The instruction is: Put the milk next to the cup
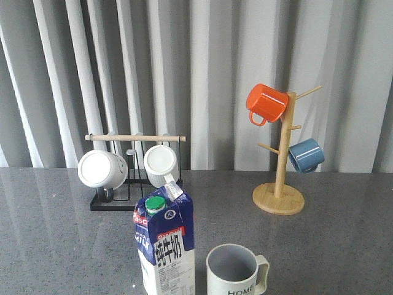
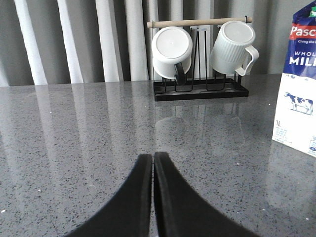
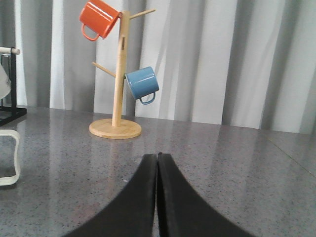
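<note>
We see the milk (image 1: 164, 246) standing upright on the grey table (image 1: 55, 233) at the near edge of the front view, just beside the cup (image 1: 233, 271), which sits at its three o'clock with a narrow gap between them and its handle pointing further to three o'clock. Neither arm shows in the front view. In the left wrist view our left gripper (image 2: 153, 163) has its fingers pressed together on nothing, low over bare table, with the carton off to one side; our right gripper (image 3: 157, 163) is likewise closed and empty, facing the wooden mug tree (image 3: 117, 74) with its orange mug (image 3: 98, 19) and blue mug (image 3: 142, 85). The black wire rack (image 1: 132, 178) stands at twelve o'clock from the carton. We judge the placing is done; what is left is only to keep both arms away from the carton.
</note>
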`<state>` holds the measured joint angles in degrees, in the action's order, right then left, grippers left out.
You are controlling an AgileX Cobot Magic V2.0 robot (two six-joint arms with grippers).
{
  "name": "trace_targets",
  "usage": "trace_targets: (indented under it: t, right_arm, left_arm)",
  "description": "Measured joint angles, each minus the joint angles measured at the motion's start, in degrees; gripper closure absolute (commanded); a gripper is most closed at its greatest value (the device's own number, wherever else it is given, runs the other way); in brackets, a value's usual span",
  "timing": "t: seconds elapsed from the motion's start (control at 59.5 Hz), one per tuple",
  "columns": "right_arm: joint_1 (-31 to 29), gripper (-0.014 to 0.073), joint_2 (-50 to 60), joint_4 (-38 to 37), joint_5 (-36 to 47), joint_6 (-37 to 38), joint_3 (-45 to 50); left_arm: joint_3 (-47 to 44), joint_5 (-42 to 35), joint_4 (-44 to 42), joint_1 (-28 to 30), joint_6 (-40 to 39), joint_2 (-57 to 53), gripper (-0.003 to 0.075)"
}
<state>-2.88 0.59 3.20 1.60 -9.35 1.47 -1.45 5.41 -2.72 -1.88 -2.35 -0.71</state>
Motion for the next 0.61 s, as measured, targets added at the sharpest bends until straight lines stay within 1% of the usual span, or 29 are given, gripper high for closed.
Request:
trace_targets:
  t: [0.202, 0.353, 0.605]
  right_arm:
    - [-0.37, 0.0600, 0.00, 0.02, -2.75, 0.00, 0.00]
    - [-0.37, 0.0600, 0.00, 0.02, -2.89, -0.27, 0.00]
    - [-0.37, 0.0600, 0.00, -0.54, -2.43, -2.97, 0.00]
  left_arm:
    - [0.00, 0.06, 0.00, 0.00, 0.00, 0.00, 0.0727]
    - [0.00, 0.06, 0.00, 0.00, 0.00, 0.00, 0.0727]
    - [0.00, 0.06, 0.00, 0.00, 0.00, 0.00, 0.0727]
